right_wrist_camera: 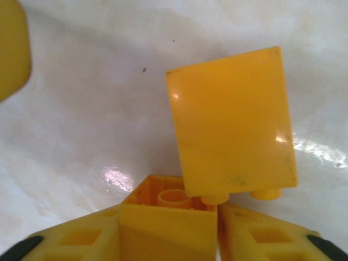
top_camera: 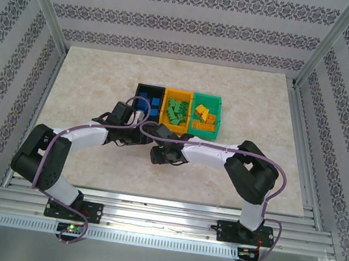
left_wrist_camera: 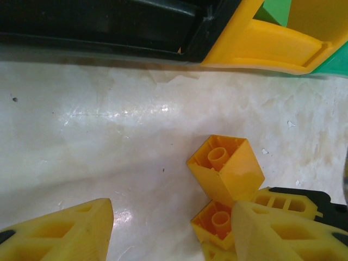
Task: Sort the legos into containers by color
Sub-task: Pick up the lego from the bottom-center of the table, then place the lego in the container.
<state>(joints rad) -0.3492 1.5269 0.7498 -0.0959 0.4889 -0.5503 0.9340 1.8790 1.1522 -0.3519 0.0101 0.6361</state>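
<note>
Closest to me the two arms rise from the near edge of the pale marbled table [top_camera: 262, 117] and bend in toward each other, so the wrists meet around the middle of the board. The right gripper [right_wrist_camera: 169, 217] points down at the tabletop and is clamped narrow on a yellow-orange brick [right_wrist_camera: 166, 231]. The brick sits hollow side up and fills the gap, with a finger pressed to each flank. A second yellow-orange brick [right_wrist_camera: 231, 122] lies tipped on its side right against it, one broad smooth face showing to the right wrist camera and its studs at the lower edge. The left gripper [left_wrist_camera: 173, 209] hangs low just beside this pair with its jaws standing wide and holding nothing. Bare table lies between its fingers, and both bricks lie off to its right side. Just past it the three bins stand touching in a row. The black bin [top_camera: 151, 88] on the left holds blue bricks [top_camera: 154, 106]. The orange-yellow bin [top_camera: 180, 92] in the middle holds green bricks [top_camera: 177, 112]. The green bin [top_camera: 208, 97] on the right holds yellow-orange bricks [top_camera: 203, 113]. The left wrist view shows the near walls of the black and orange-yellow bins close ahead.
</note>
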